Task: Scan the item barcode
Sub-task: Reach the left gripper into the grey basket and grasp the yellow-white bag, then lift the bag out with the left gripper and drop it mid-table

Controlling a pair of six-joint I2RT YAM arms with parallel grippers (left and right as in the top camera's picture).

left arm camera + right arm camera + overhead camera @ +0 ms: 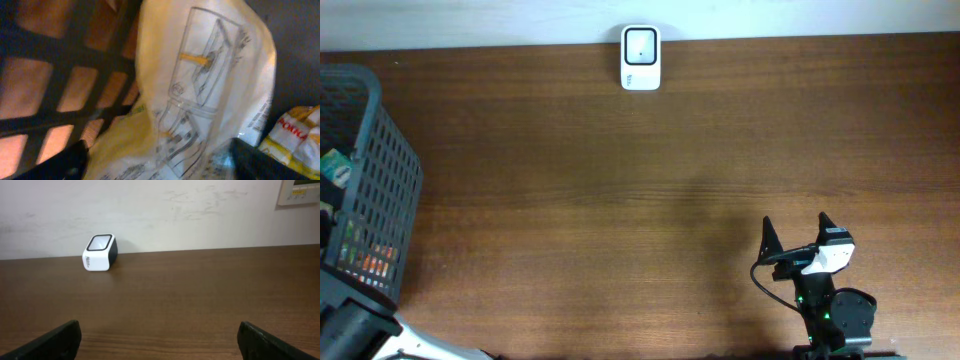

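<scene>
Packet, white and blurred (print unreadable), lay in the basket between the wide-spread fingers of the left gripper; contact unclear. Right gripper gaped wide, well apart from the scanner.

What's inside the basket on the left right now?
In the basket, a white bag printed with line drawings fills the left wrist view, a yellow packet beside it; overhead shows a green pack. Whatever lies under the bag is covered.
</scene>
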